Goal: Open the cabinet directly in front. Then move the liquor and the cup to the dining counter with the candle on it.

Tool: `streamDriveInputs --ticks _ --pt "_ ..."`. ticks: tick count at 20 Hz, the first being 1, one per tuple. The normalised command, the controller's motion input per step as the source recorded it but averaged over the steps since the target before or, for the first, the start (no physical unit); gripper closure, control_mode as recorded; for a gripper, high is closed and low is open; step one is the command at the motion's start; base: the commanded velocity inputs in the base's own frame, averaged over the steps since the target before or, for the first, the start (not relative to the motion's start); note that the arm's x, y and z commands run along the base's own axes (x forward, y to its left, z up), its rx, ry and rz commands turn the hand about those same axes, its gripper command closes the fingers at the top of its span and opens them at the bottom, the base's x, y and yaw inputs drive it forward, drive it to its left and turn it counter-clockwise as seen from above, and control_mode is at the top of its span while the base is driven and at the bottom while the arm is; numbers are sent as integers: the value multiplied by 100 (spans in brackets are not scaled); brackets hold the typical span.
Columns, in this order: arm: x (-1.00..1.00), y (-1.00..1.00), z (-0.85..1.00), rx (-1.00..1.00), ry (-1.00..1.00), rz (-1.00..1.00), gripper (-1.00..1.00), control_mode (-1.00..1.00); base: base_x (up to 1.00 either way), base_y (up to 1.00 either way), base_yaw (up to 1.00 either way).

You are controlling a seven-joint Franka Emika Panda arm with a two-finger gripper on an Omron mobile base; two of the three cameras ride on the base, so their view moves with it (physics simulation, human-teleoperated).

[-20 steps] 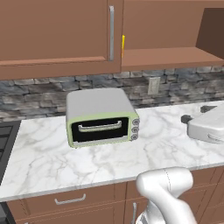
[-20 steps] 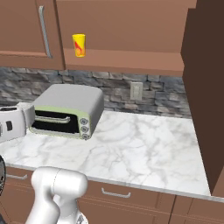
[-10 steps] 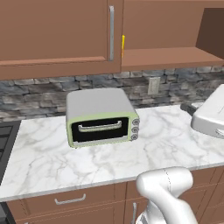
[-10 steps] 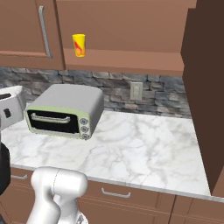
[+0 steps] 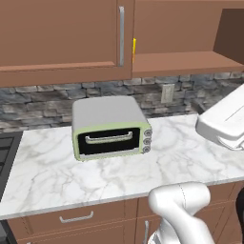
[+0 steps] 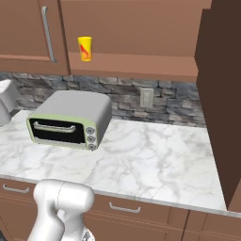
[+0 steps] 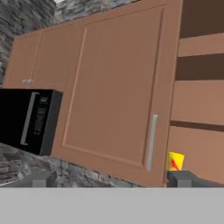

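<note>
the gripper has its two dark fingertips set wide apart, with nothing between them and nothing touched. just above its right tip stands the cup, on the bottom shelf of the cabinet's doorless right part. the closed left door's handle is just beside the cup.

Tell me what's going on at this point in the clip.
The arm is working at the wall cabinet above the counter. Its right part is open shelving and the yellow cup stands on the lower shelf; the left door is shut. The tool is open, holding nothing, facing the shut door's handle.
</note>
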Motion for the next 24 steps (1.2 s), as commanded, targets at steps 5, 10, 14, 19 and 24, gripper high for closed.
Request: streamDriveInputs --ticks 5,10,14,19,24 --pt "0 0 7 0 -9 -16 -100 -100 0 0 0" --pt "4 -16 0 1 0 -2 -100 -100 0 0 0" --pt "12 -11 0 4 0 0 -100 -100 0 0 0" --pt "17 0 0 6 0 -6 -100 -100 0 0 0" --pt "26 19 0 2 0 -16 -100 -100 0 0 0"
